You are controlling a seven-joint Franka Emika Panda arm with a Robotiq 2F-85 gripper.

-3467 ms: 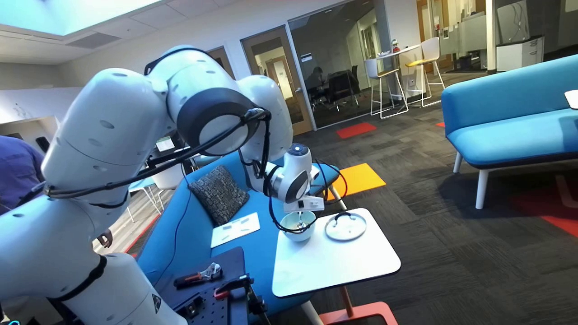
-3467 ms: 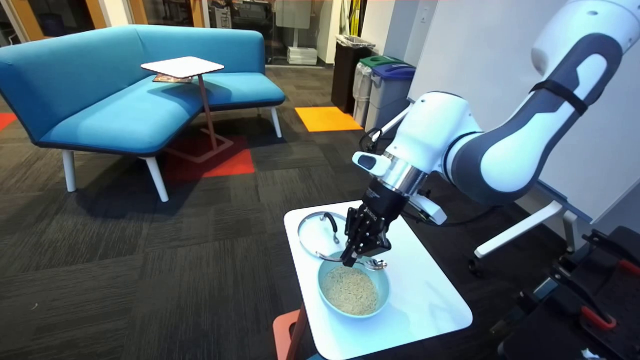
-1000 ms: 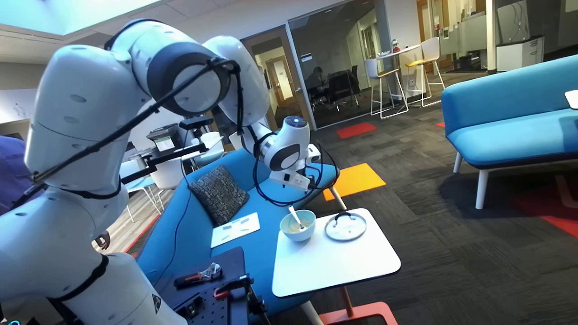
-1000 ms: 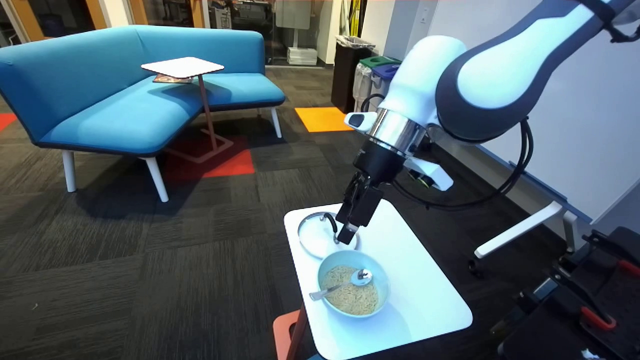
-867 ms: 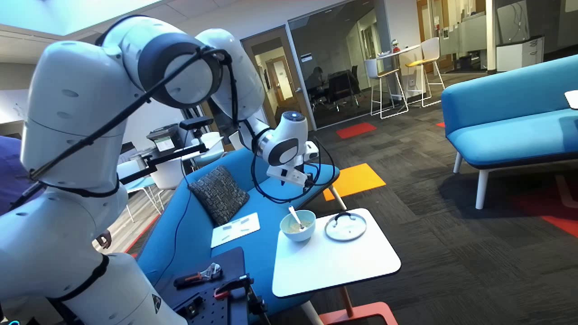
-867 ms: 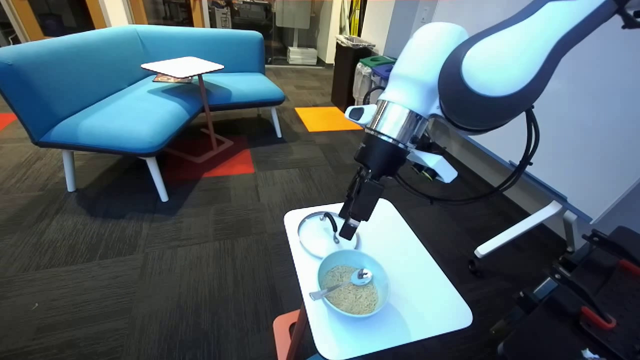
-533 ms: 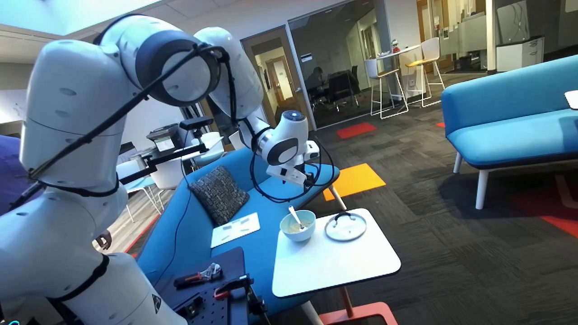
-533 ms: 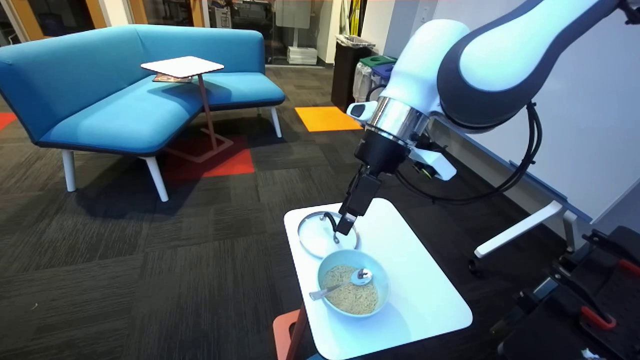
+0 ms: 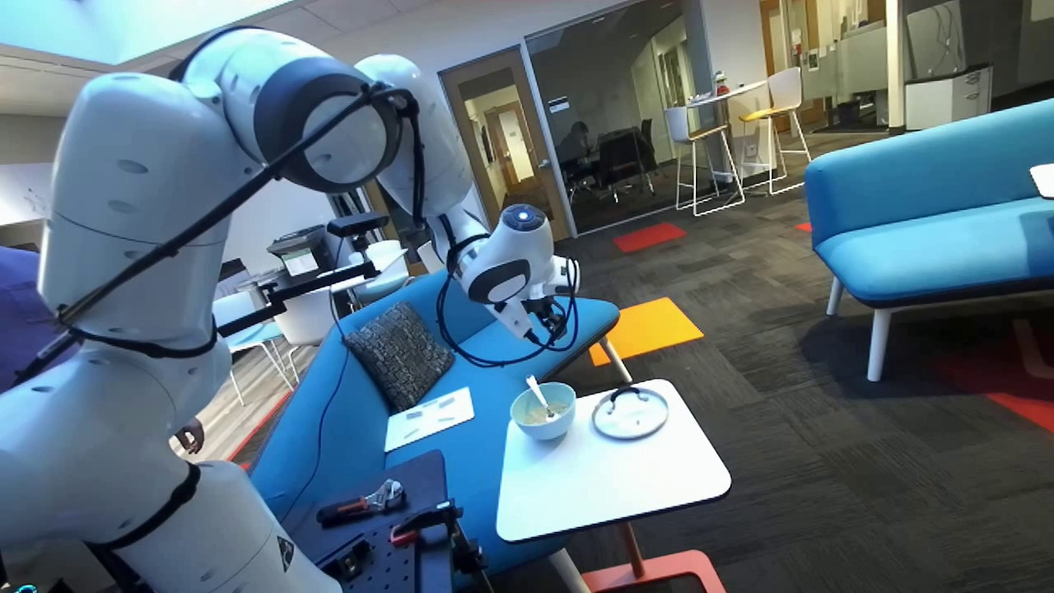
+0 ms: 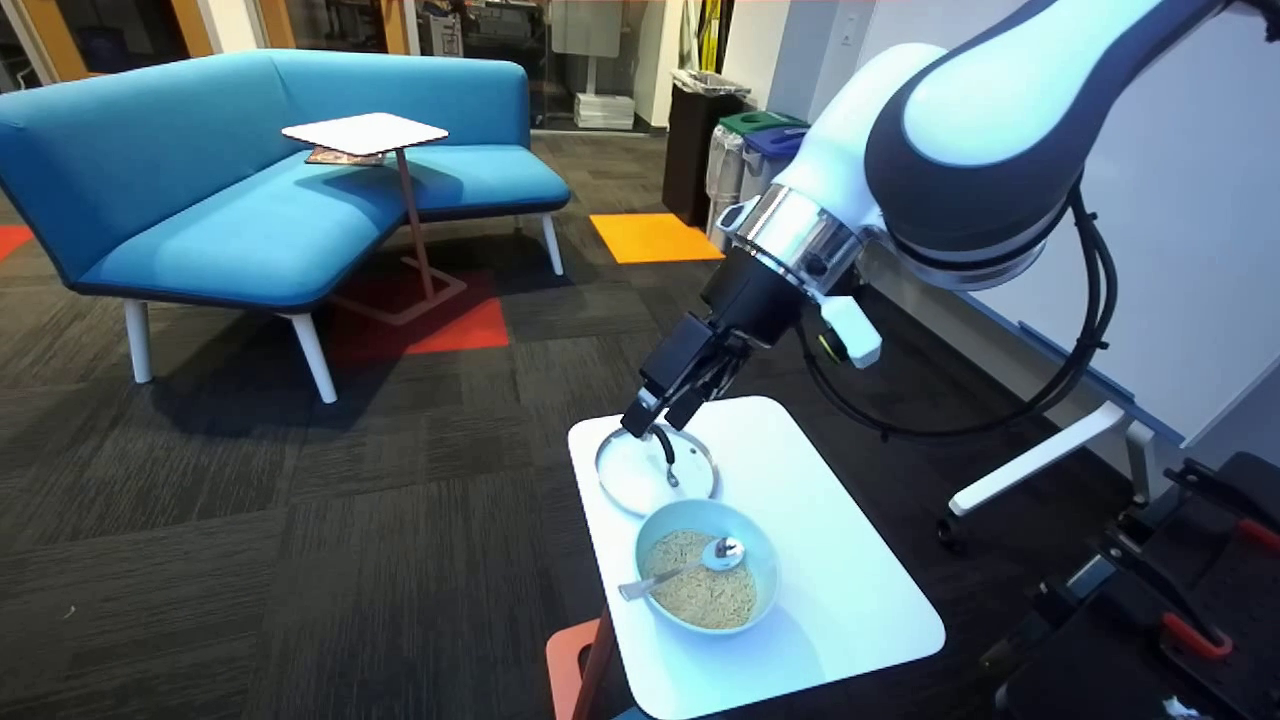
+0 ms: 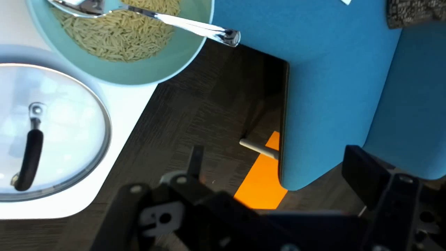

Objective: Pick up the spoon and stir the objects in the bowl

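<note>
The pale blue bowl [image 10: 768, 575] stands on the white table, holding pale rice-like grains [image 10: 715, 603]. Across it lies the metal spoon [image 10: 675, 575], its head on the grains and its handle sticking out over the rim. Both exterior views show the spoon [image 9: 538, 394] leaning in the bowl [image 9: 543, 429]. At the top left of the wrist view are the bowl [image 11: 139, 76] and the spoon [image 11: 195, 27]. My gripper [image 11: 274, 153] is open, its fingers wide apart with nothing between them. In an exterior view the gripper [image 10: 660, 414] hangs higher than the bowl, apart from it and the spoon.
A glass lid [image 10: 635, 480] with a black handle lies beside the bowl on the white table [image 10: 850, 610]. In the wrist view the table edge runs close by the lid [image 11: 73, 132]. A blue couch [image 11: 324, 90] with a dark cushion [image 9: 399, 356] adjoins the table.
Several seconds ago the gripper held the spoon over the bowl; now the spoon rests in it, released. The gripper has risen and, in the last half second, turned and swung away from the bowl.
</note>
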